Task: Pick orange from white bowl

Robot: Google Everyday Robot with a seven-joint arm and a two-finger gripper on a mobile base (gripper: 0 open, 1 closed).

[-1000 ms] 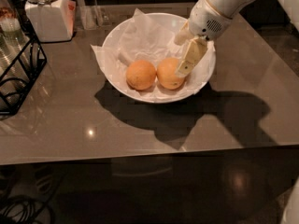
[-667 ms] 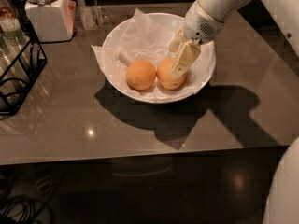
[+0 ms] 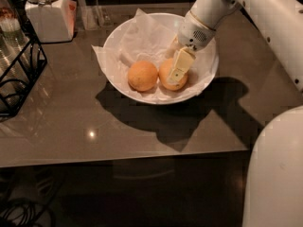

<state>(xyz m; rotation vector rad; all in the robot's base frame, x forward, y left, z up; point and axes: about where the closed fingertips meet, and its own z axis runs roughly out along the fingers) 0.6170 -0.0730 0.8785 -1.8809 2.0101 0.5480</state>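
The white bowl (image 3: 118, 41), lined with crumpled white paper, stands on the dark table and holds two oranges. The orange (image 3: 165, 72) lies on the right inside the bowl. A near-identical second orange (image 3: 142, 75) lies just to its left, touching or almost touching it. My gripper (image 3: 176, 58) reaches into the bowl from the upper right and sits right over the right orange. One cream finger (image 3: 180, 66) lies across that orange's front and right side; the other finger is mostly hidden behind the fruit. The jaws look open around it.
A white square lidded jar (image 3: 46, 14) stands at the back left. A black wire rack (image 3: 21, 74) stands at the left edge. My white arm (image 3: 270, 18) crosses the upper right, and part of my body (image 3: 277, 174) fills the lower right. The table's front edge runs below the bowl.
My gripper has moved left and down inside the bowl, from beside the right orange to over it. The oranges and the bowl have not moved.
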